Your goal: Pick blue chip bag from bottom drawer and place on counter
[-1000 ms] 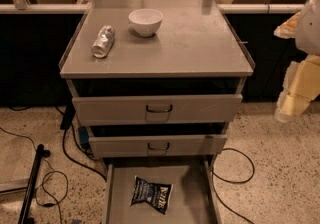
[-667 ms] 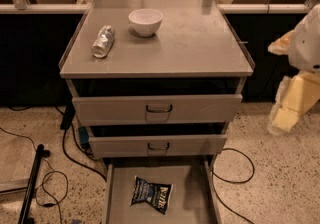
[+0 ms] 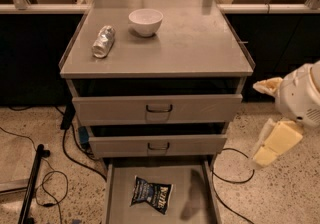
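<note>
We have hardly begun. The blue chip bag [image 3: 152,194] lies flat in the open bottom drawer [image 3: 192,190], lower than our hand [image 3: 270,147] and well apart from it. The hand is wide open. Grasping, lifting and placing on the worktop [image 3: 195,43] above remain.

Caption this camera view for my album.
Gripper hangs right of the cabinet; blue chip bag lies in the open bottom drawer.

The flat grey metal bench [image 3: 200,43] has a dull sheen, the dark blue chip bag [image 3: 152,194] looks crinkly and glossy on the matt grey metal bottom drawer [image 3: 120,190], and the cream plastic pincer [image 3: 272,147], low to the bench's right, looks smooth.
</note>
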`<state>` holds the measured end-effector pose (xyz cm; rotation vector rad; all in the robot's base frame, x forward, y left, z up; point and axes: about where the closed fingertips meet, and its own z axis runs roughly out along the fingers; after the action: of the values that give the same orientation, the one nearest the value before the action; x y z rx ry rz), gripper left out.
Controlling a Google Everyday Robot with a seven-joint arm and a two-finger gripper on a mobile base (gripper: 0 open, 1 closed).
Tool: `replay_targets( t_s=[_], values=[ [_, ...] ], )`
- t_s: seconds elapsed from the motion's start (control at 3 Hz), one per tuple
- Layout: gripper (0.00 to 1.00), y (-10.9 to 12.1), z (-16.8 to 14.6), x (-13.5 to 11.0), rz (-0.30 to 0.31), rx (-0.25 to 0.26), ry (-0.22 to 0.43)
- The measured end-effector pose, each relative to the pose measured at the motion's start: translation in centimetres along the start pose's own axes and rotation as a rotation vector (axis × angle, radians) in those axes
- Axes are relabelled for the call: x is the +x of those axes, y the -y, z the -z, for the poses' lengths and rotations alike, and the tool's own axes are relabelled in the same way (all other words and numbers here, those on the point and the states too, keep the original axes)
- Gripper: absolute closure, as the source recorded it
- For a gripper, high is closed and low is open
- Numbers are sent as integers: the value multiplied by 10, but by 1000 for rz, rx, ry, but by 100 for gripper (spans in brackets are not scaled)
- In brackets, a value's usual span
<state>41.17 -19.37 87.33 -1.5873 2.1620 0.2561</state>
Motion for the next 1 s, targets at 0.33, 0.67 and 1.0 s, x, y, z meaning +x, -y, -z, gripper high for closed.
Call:
replay_targets(
  t_s=[0.33,0.67,1.0],
  values=[
    [0,-15,-53,15,72,-18,83],
    [0,-14,-102,32,134,-40,45],
    [0,-23,-113,29,128,-45,33]
  ],
)
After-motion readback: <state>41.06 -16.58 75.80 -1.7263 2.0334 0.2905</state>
